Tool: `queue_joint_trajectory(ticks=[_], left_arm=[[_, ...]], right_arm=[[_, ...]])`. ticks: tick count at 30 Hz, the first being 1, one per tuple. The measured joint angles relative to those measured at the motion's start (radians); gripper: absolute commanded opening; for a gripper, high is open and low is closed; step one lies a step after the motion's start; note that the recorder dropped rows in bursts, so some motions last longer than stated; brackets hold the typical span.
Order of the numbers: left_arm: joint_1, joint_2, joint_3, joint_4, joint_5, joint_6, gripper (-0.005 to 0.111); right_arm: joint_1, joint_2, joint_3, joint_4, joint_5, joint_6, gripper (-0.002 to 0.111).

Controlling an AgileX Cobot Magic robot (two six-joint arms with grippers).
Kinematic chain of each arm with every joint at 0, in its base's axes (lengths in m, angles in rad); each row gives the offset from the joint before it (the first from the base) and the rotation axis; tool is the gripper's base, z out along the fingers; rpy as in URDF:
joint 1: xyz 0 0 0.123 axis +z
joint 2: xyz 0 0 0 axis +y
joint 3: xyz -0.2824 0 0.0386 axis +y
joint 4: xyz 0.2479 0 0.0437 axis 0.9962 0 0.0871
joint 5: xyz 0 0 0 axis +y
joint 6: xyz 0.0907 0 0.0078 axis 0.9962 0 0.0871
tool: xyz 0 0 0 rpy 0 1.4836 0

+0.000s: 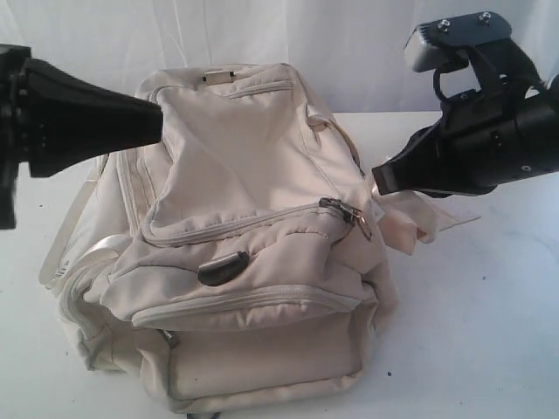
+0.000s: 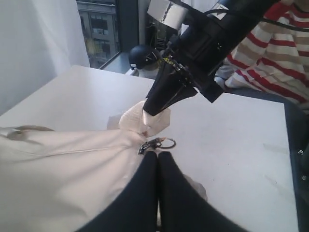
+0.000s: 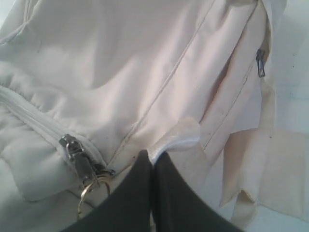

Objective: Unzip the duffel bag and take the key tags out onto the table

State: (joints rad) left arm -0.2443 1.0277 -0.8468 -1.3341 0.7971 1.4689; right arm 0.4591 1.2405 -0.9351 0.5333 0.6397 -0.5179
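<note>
- We count one duffel bag [image 1: 253,175]: cream fabric, sitting on the white bench [image 1: 489,332], with two black hands, one at each side of it.
- The left hand [image 1: 159,122] is clenched, its fingers pressed together with nothing visible between them. Its tip is in the air, clear of the bag's upper panel.
- The right hand [image 1: 377,179] is clenched on a shiny cream webbing strap [image 3: 178,139] at the bag's right end.
- In the exterior view we count three zips across the bag's front: a top zip [image 1: 260,89], a curved middle zip [image 1: 227,231] and a lower zip [image 1: 244,304].
- The middle zip is zipped shut, and its metal slider [image 1: 341,207] sits at the right end.
- Both wrist views show a thin metal ring [image 2: 168,143] hanging from that slider, well beyond the left hand's fingertips and near the right hand's.
- The right wrist view adds a second slider [image 3: 260,63] on a side seam, which the exterior view does not show.
- Only the left wrist view shows a person in a red-and-white striped top [image 2: 280,43] past the bench's far edge, and a window [image 2: 99,29].
- Only the exterior view shows a dark oval tab [image 1: 223,266] on the front and a small metal plate [image 1: 218,76] at the top rim.
</note>
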Motion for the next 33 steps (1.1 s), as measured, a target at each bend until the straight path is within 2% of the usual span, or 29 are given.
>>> queue_joint_trajectory(ticks=[3,6,8,9,11,13,14,15,20,25,33], left_arm=[[-0.057,0.066,-0.030,-0.009,-0.018,0.041,0.000],[-0.154,0.133,-0.056,-0.007,-0.077,0.131,0.000],[-0.215,0.174,-0.078,-0.007,-0.132,0.227,0.000],[-0.265,0.206,-0.096,-0.007,-0.184,0.326,0.001],[-0.337,0.255,-0.114,-0.007,-0.252,0.410,0.014],[-0.413,0.300,-0.116,-0.007,-0.344,0.437,0.040],[-0.458,0.330,-0.116,-0.002,-0.405,0.446,0.045],[-0.474,0.341,-0.116,-0.002,-0.431,0.454,0.054],[-0.627,0.416,-0.116,0.007,-0.657,0.488,0.068],[-0.699,0.462,-0.116,0.003,-0.865,0.488,0.068],[-0.707,0.487,-0.170,0.001,-0.907,0.436,0.068]], right_arm=[[0.000,-0.002,0.000,0.000,0.000,0.062,0.000],[0.000,-0.004,0.000,0.000,0.000,0.093,0.000],[0.000,-0.004,0.000,0.000,0.001,0.124,0.000],[0.000,-0.004,0.000,0.000,0.001,0.181,0.000],[0.000,-0.004,0.000,0.000,0.001,0.256,0.000],[0.000,-0.004,0.000,0.000,-0.003,0.290,0.000],[0.000,-0.004,0.000,0.002,-0.003,0.297,0.000],[0.000,-0.004,0.000,0.002,-0.003,0.299,0.000],[0.000,-0.004,0.000,0.000,-0.034,0.323,0.000],[0.000,-0.004,0.000,0.000,-0.041,0.387,0.000],[0.000,-0.004,0.000,0.000,-0.043,0.395,0.000]])
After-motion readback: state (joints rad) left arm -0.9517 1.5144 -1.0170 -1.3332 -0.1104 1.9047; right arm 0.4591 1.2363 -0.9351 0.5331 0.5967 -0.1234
